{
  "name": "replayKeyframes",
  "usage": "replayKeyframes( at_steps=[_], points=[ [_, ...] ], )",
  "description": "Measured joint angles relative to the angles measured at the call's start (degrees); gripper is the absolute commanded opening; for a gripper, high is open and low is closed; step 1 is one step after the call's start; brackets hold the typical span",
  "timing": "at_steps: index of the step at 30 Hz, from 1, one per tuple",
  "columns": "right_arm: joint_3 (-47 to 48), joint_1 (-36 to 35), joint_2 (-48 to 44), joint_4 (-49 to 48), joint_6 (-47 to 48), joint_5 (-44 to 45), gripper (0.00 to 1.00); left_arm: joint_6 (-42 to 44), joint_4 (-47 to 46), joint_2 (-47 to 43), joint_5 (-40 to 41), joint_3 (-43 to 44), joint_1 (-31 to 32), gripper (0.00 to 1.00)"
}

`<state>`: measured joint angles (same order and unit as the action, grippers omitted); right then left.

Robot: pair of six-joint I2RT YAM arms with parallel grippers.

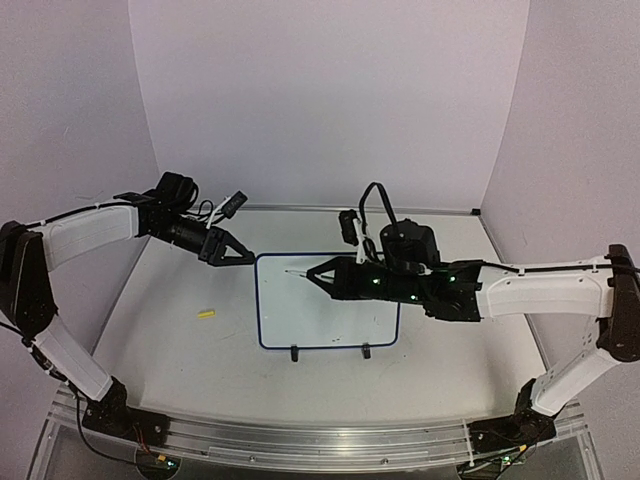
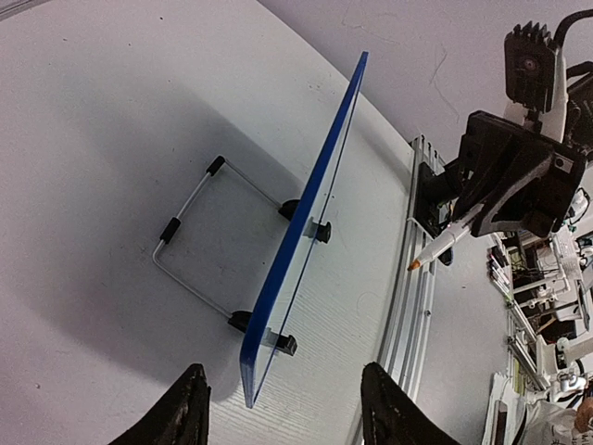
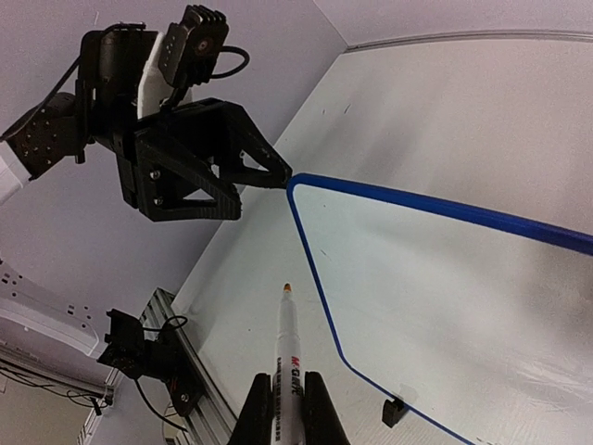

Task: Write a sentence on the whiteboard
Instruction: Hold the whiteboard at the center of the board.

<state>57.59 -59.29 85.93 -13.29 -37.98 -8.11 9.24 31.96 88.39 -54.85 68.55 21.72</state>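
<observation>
- The blue-framed whiteboard (image 1: 330, 310) stands on its black feet mid-table.
- The right claw (image 1: 314, 273) clamps a white marker (image 3: 286, 352); its small black barrel print is unreadable.
- The left claw (image 1: 246, 258), fingers spread, straddles the board's upper-left corner.

I see a white table (image 1: 450, 330) carrying the whiteboard (image 1: 300, 315) near its middle. The board stands on two black feet (image 1: 295, 352), with a wire prop (image 2: 190, 243) behind it. At the board's nine o'clock, well apart, lies a small yellow piece (image 1: 206, 314).
</observation>
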Motion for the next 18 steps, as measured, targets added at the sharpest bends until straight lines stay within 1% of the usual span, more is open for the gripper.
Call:
replayKeyframes(
  at_steps=[4,11,14,18],
  points=[
    [1.65,-0.01,1.54,-0.72,0.00,-0.05,0.00,1.59,0.11,0.16,0.05,0.02,0.22,0.43],
    [4.56,-0.02,5.00,-1.26,0.06,-1.21,0.00,2.80,0.65,1.91,2.33,0.02,1.54,0.42],
    [5.10,0.00,5.79,-1.28,0.22,-1.54,0.00,2.81,0.98,2.98,2.98,0.02,1.87,0.40],
    [5.22,-0.02,5.99,-1.28,0.41,-1.52,0.00,2.91,1.05,3.52,3.04,0.02,2.26,0.33]
  ],
)
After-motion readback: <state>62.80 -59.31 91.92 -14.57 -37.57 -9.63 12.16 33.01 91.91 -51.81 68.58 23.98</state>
